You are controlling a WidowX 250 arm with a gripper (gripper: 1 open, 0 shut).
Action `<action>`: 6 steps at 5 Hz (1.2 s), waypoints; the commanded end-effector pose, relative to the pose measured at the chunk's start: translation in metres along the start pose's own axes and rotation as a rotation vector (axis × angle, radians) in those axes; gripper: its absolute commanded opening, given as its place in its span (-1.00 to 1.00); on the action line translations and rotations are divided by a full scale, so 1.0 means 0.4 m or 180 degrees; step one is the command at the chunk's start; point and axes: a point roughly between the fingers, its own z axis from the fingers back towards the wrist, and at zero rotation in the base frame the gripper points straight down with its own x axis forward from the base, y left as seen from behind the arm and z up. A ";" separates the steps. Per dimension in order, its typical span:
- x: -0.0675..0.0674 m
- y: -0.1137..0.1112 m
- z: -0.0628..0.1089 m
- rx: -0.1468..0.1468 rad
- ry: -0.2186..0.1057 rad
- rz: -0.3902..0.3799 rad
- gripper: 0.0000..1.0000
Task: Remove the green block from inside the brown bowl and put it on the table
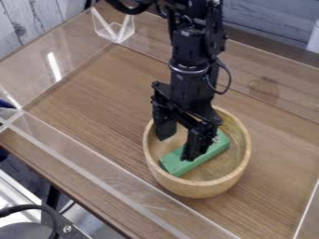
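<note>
The green block [197, 157] lies flat on the pale floor of the brown bowl [237, 168], set on a slant, one end toward the bowl's near left wall and the other toward the far right rim. Its middle stretch is hidden behind the black fingers [200, 142] of the gripper [182, 140], which points steeply down into the bowl. The jaws stand spread apart with a gap showing between them, and the block sits below and just behind their tips; the view does not show whether a finger touches it, and nothing is clamped. The green ends stick out to either side of the jaws. The bowl rests on the wood-grain table [100, 93], right under the jaws, close to the near clear acrylic wall [75, 173]. A small clear acrylic bracket [115, 25] stands well beyond the jaws, at the far left.
</note>
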 end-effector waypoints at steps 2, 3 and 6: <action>0.012 0.027 0.038 -0.0004 -0.0315 0.0042 1.00; 0.035 0.029 0.044 -0.0018 -0.0303 -0.0028 1.00; 0.050 0.043 0.050 -0.0093 -0.0207 -0.0288 1.00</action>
